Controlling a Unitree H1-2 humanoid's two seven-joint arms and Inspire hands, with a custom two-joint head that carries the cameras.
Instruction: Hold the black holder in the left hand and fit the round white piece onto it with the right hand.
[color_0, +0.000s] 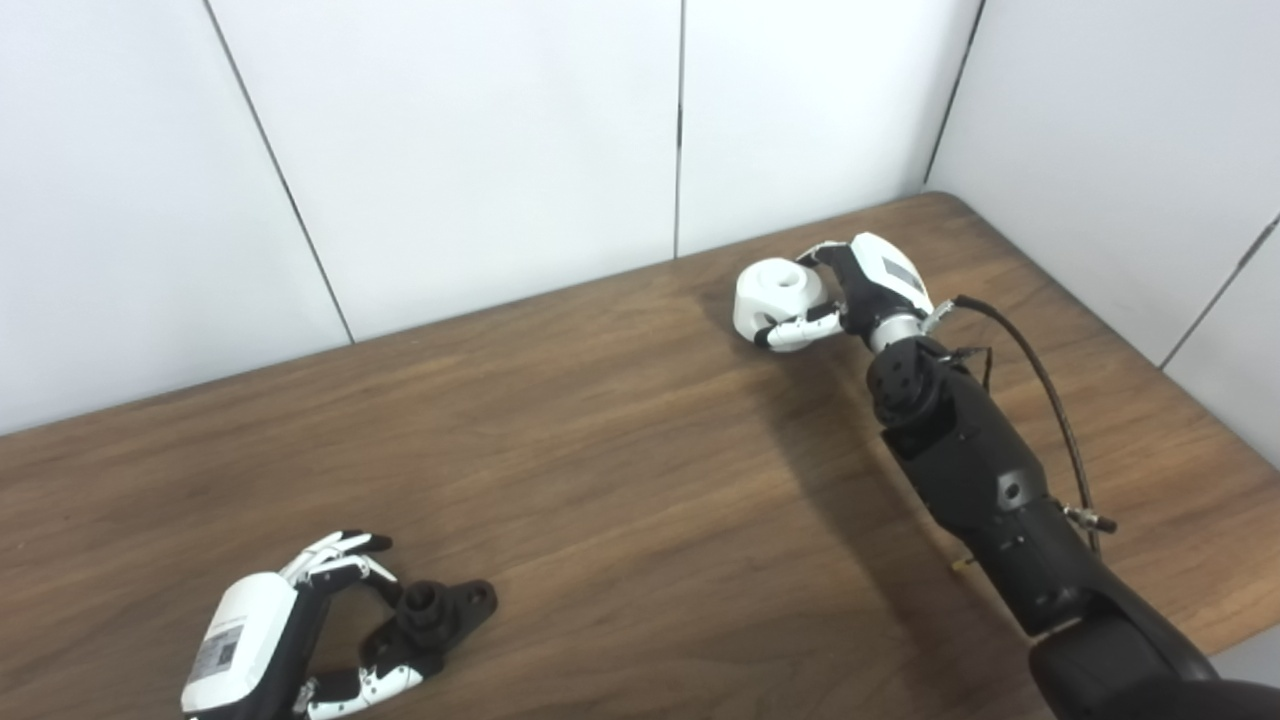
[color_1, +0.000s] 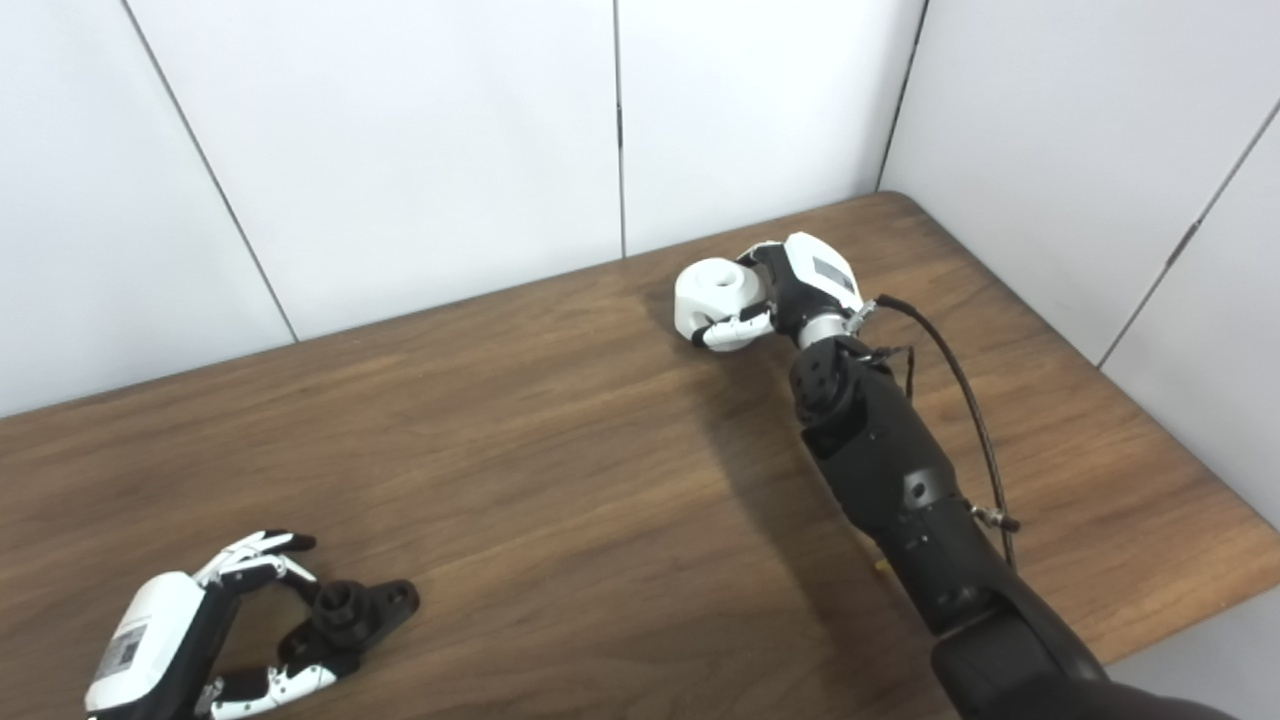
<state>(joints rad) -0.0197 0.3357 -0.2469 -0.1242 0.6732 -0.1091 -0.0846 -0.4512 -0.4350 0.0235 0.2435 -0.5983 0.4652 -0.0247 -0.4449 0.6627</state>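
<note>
Black holder (color_0: 440, 612): held in the left hand above the table, near the front-left corner; matte dark plastic, a raised round collar in the middle and flat tabs on both sides, one showing a small hole.
Left robot hand (color_0: 300, 625): white shell with a grey label, black palm, black-tipped white fingers; it is spread around the holder, upper fingers reaching above the collar and the thumb curled beneath it. The thumb tip looks to be touching the holder's lower edge.
Table (color_0: 620, 480): brown wood grain, smooth with a dull sheen, meeting white wall panels at the back.
Round white piece (color_1: 712, 290): far right of the table, close to the back wall; glossy white, drum-shaped, with a round recess in its top.
Right robot hand (color_1: 775, 290): pinching the white piece, fingers wrapped over its far side and the thumb across its front.
Right forearm (color_1: 890, 490): black jointed casing with a dark cable looping beside it.
View difference: both views show the left hand's shell running to the bottom edge; the right eye view places it further left.
</note>
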